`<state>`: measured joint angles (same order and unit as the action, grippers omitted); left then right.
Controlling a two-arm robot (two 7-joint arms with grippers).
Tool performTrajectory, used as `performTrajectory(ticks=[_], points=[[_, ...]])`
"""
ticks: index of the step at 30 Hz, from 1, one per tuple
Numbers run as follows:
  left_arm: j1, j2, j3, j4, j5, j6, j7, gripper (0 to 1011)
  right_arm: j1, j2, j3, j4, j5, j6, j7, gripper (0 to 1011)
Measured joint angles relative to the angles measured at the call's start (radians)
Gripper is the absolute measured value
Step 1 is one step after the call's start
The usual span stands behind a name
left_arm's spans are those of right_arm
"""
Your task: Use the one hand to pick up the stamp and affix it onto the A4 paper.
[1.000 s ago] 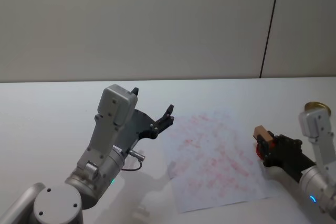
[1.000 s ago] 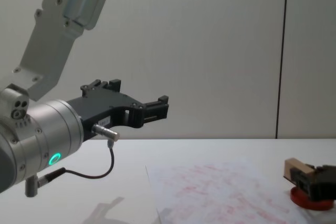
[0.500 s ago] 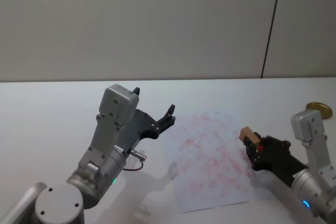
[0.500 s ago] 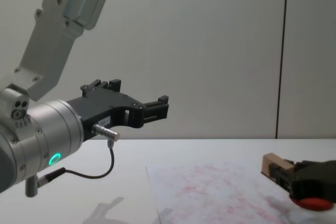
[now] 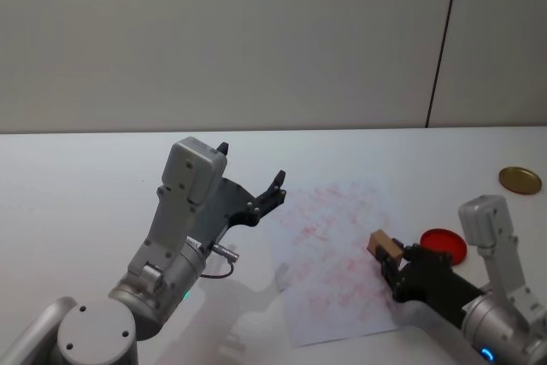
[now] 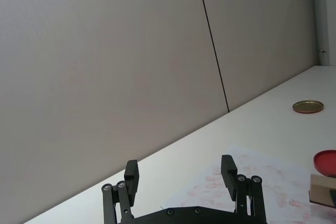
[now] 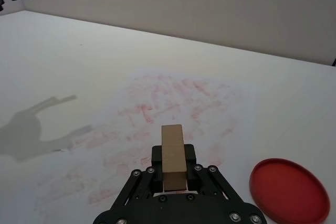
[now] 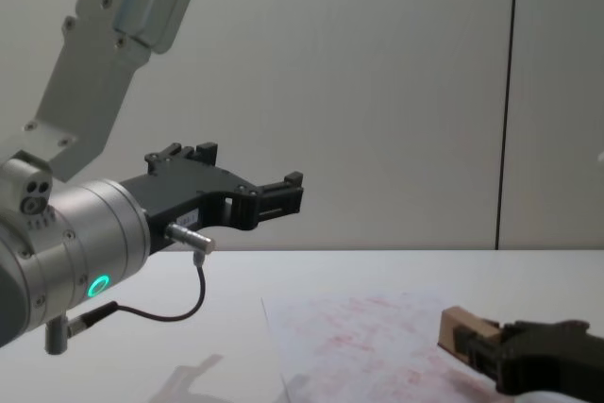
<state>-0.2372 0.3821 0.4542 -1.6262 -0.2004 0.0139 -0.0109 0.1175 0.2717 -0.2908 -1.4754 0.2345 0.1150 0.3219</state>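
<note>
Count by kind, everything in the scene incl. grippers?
Paper: 1
Stamp: 1
Red pad: 1
Gold lid: 1
Grippers: 2, left gripper open, raised left of paper; right gripper holding stamp over paper
Total: 6

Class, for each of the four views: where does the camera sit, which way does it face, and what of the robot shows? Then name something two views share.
Head: high, facing down at the table; both arms show, left gripper open.
Chest: low, facing across the table; left arm large.
Left wrist: faces the wall past its fingers.
Right wrist: faces the A4 paper over the right gripper clamping the stamp.
Shared: both wrists see the ink pad.
</note>
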Motion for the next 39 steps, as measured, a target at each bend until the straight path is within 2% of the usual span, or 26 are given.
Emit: performTrajectory(ticks=[12,22,39], points=[[0.000,0.000,0.000,0.000,0.000,0.000,0.000,993,-0.032,0.011,-0.013,-0.026,0.007,0.022,0.037,221],[0.000,0.000,0.000,0.000,0.000,0.000,0.000,993,-0.050,0.022,-0.019,-0.038,-0.006,0.040,0.051,221],[0.000,0.000,0.000,0.000,0.000,0.000,0.000,993,-0.042,0.031,-0.017,-0.037,-0.021,0.077,0.073,221]])
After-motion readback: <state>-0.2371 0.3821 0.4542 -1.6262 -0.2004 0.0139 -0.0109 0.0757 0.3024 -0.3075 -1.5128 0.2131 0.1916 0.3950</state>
